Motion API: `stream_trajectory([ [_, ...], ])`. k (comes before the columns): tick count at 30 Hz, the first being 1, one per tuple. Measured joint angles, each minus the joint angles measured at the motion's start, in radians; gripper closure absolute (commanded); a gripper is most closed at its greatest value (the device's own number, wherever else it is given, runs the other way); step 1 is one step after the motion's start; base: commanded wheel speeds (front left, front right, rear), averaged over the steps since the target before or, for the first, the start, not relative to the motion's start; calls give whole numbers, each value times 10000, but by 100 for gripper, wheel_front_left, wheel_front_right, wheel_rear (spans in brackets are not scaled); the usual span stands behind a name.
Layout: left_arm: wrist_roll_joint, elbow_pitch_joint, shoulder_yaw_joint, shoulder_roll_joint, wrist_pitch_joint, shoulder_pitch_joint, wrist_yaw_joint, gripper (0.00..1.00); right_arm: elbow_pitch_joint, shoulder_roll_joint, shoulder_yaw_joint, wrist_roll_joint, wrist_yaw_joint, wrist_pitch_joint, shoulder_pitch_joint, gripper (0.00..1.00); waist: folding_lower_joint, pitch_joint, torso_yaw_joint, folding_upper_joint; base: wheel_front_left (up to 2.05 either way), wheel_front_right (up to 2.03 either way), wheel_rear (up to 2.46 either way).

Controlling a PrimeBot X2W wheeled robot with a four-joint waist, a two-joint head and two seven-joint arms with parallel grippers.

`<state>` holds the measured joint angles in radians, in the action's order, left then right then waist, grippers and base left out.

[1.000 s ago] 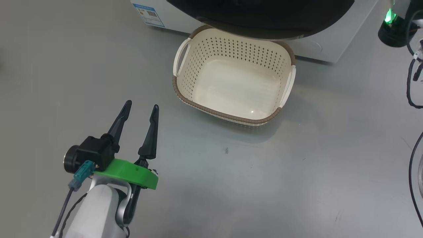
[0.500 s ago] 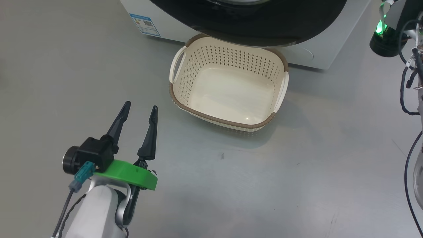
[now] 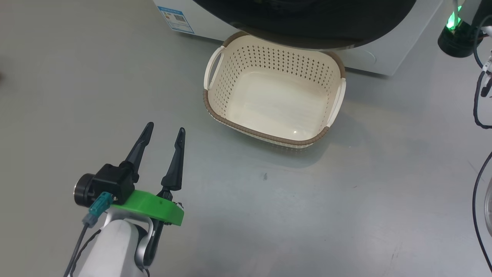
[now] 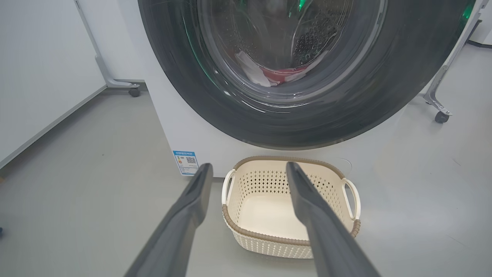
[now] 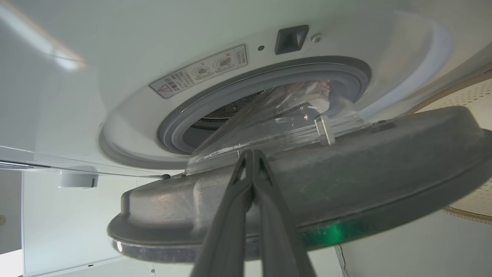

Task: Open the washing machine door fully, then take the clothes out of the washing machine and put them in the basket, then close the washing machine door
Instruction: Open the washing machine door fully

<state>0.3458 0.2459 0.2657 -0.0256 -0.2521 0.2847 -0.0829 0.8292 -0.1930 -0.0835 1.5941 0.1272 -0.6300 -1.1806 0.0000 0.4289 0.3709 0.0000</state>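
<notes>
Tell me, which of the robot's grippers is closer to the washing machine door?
Right. The right gripper, shut, has its tips at the door, on its inner side. The left gripper, open, hangs over the floor, left of the basket, well short of the door.

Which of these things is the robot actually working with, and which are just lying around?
Part of the job: washing machine, door, red clothes in the drum, basket.
Just lying around: wheeled stand, dangling black cable.
</notes>
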Motion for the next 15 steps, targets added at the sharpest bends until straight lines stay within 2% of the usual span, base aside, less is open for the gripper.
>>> stream_trajectory([
  [9, 6, -31, -10, 0, 0, 2, 0, 0, 8, 29, 280, -19, 0, -359, 31, 100, 0, 53, 61, 0, 0, 0, 0],
  [15, 6, 15, -15, 2, 0, 1, 0, 0, 117, 81, 345, -23, -19, -522, 586, 100, 0, -155, 51, 0, 0, 0, 0],
])
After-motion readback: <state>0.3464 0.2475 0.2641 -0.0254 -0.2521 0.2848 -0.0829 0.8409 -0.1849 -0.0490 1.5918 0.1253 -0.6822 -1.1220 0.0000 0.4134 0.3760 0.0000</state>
